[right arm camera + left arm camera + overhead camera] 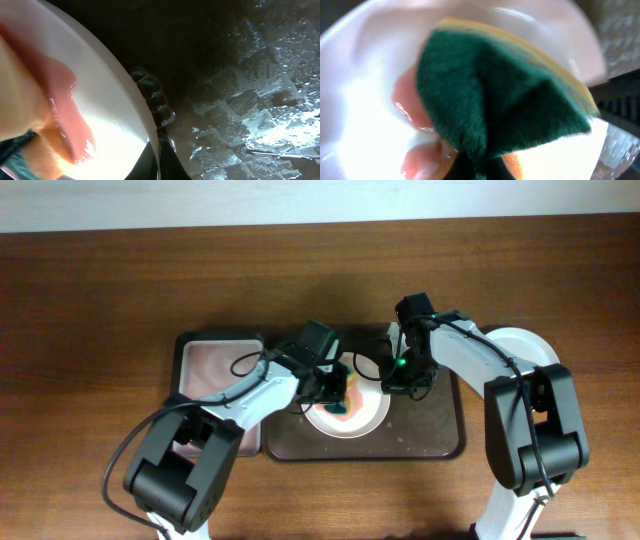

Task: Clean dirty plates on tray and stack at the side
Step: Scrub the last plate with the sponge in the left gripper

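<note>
One dirty plate (368, 416), pale and pinkish, lies on the dark brown tray (430, 432). My left gripper (335, 390) is shut on a green and yellow sponge (495, 100), which is pressed into the plate's bowl (365, 120). Wet red smears (407, 97) show beside the sponge. My right gripper (392, 380) is shut on the plate's right rim (145, 115), one finger on each side of the edge. In the right wrist view the gripper (159, 161) pinches that rim, with a red smear (70, 125) inside the plate and the wet tray floor (260, 100) beyond.
A white plate (525, 345) sits on the table right of the tray, partly under my right arm. A smaller black-rimmed pinkish tray (215, 365) stands left of the brown one. Brown wooden table (100, 300) surrounds everything.
</note>
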